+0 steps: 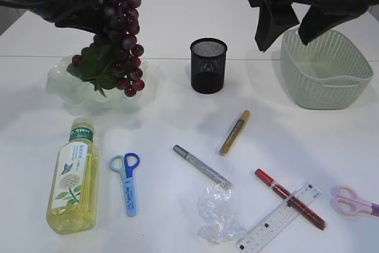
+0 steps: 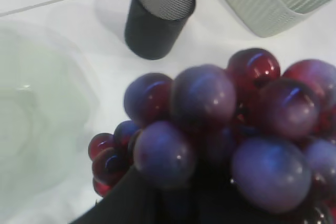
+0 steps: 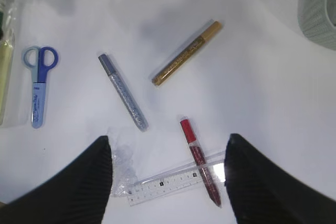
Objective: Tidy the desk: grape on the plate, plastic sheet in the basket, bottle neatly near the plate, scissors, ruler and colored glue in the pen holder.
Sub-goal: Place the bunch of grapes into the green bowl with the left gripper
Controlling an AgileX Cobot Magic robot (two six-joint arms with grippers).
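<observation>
My left gripper (image 1: 98,10) is shut on the purple grape bunch (image 1: 123,39), which hangs over the pale green plate (image 1: 62,87); the grapes (image 2: 220,124) fill the left wrist view. My right gripper (image 1: 285,25) is open and empty, high near the green basket (image 1: 324,69). The black mesh pen holder (image 1: 208,65) stands at centre. On the table lie the bottle (image 1: 73,176), blue scissors (image 1: 127,179), pink scissors (image 1: 355,199), clear ruler (image 1: 278,217), crumpled plastic sheet (image 1: 218,213), and gold (image 1: 234,133), silver (image 1: 201,166) and red glue (image 1: 290,198).
The right wrist view looks down between its jaws (image 3: 168,182) on the ruler (image 3: 173,181), red glue (image 3: 200,162), silver glue (image 3: 124,92), gold glue (image 3: 186,53) and blue scissors (image 3: 39,85). The basket corner (image 3: 320,9) sits at top right.
</observation>
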